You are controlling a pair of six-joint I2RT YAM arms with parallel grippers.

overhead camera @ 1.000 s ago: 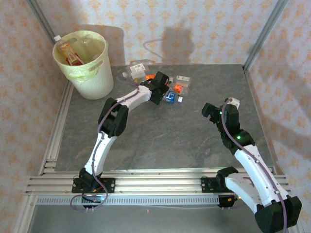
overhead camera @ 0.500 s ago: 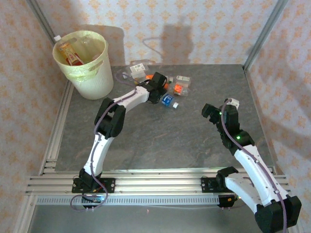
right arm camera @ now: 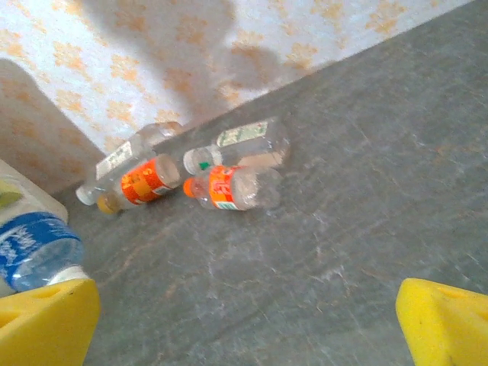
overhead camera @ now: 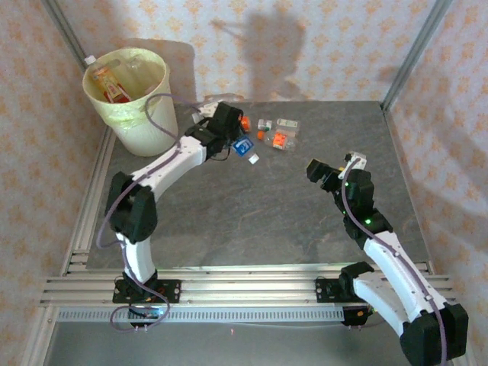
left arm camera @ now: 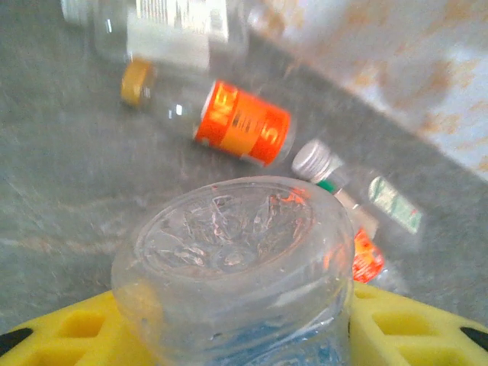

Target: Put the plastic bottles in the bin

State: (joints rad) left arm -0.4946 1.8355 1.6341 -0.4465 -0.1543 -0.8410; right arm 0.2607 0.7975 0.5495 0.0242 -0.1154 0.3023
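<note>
My left tool [overhead camera: 235, 142] is clamped on a blue-labelled plastic bottle [overhead camera: 244, 147], above and just in front of the left-hand bottles [overhead camera: 277, 139] lying on the grey surface [overhead camera: 252, 213], while my right tool [overhead camera: 334, 165] hangs with its fingers wide apart.

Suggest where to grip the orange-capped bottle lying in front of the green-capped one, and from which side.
Take the orange-capped bottle across its labelled middle, coming from above with fingers spanning its width. It lies on its side and may roll; the green-capped bottle lies close behind, so the far finger has little room.
</note>
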